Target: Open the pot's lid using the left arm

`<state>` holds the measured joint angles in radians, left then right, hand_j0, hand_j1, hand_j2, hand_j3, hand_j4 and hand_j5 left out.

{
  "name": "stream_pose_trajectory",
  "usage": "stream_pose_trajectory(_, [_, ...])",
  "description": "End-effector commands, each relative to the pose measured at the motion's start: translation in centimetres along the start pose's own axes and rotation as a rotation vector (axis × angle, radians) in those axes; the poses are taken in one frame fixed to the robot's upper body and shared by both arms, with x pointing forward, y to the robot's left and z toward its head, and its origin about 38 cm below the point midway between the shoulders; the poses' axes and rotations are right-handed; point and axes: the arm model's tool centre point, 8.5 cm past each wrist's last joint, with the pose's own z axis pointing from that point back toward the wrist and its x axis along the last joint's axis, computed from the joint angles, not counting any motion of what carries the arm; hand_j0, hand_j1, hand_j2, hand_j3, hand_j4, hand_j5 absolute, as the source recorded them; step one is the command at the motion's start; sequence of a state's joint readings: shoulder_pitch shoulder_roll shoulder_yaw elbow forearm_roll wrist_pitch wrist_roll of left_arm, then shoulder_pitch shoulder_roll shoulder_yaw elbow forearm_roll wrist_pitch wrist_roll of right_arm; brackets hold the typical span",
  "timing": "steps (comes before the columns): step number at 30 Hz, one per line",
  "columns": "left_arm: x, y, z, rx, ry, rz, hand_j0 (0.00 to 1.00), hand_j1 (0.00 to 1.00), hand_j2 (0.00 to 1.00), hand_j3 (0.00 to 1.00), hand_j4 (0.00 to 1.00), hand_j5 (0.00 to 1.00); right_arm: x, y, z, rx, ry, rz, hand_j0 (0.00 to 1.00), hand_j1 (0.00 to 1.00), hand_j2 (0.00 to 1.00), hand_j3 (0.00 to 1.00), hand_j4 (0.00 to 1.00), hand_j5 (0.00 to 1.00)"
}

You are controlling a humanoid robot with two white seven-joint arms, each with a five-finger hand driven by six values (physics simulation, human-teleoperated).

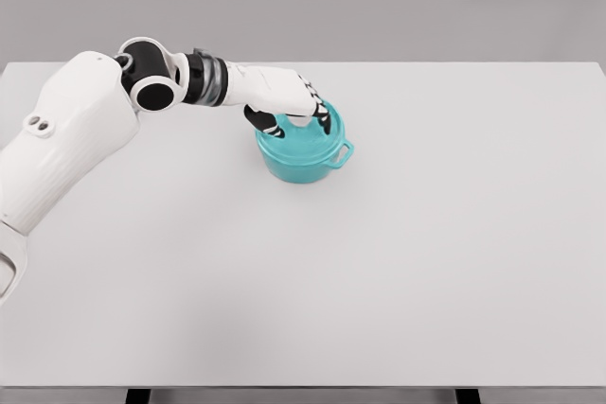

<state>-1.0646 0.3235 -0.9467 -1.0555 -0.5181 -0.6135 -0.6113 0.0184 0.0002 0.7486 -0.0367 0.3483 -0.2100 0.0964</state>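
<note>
A teal pot [303, 160] with a side handle [343, 153] stands on the white table [379, 262], a little left of the middle and toward the back. Its teal lid [308, 139] sits on top of it. My left hand [295, 118] reaches in from the left and hovers right over the lid, fingers curled down around the spot where the lid's knob would be. The knob itself is hidden under the hand. The lid looks seated on the pot.
The white left arm [85, 130] stretches across the table's back left. The grey wall runs behind the table's far edge.
</note>
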Motion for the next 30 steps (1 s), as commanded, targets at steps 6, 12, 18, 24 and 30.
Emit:
stream_pose_trajectory(6, [-0.1, 0.0, 0.0, -0.002, 0.005, -0.002, 0.56, 0.56, 0.56, 0.56, 0.56, 0.56, 0.0, 0.0, 0.0, 0.0, 0.0, 0.0, 1.0, 1.0, 1.0, 1.0, 1.0, 1.0])
stream_pose_trajectory(12, [-0.1, -0.1, 0.1, -0.004, 0.007, -0.001, 0.49, 0.49, 0.49, 0.49, 0.49, 0.49, 0.0, 0.0, 0.0, 0.0, 0.0, 0.0, 1.0, 1.0, 1.0, 1.0, 1.0, 1.0])
stream_pose_trajectory(18, [-0.4, -0.1, 0.5, -0.003, 0.014, 0.0, 0.45, 0.45, 0.45, 0.45, 0.45, 0.45, 0.0, 0.0, 0.0, 0.0, 0.0, 0.0, 1.0, 1.0, 1.0, 1.0, 1.0, 1.0])
stream_pose_trajectory(24, [-2.4, -0.5, 4.1, -0.004, 0.081, -0.006, 0.45, 0.45, 0.45, 0.45, 0.45, 0.45, 0.0, 0.0, 0.0, 0.0, 0.0, 0.0, 1.0, 1.0, 1.0, 1.0, 1.0, 1.0])
stream_pose_trajectory(30, [-4.7, -2.2, 9.4, -0.037, 0.175, -0.014, 0.45, 0.45, 0.45, 0.45, 0.45, 0.45, 0.0, 0.0, 0.0, 0.0, 0.0, 0.0, 1.0, 1.0, 1.0, 1.0, 1.0, 1.0])
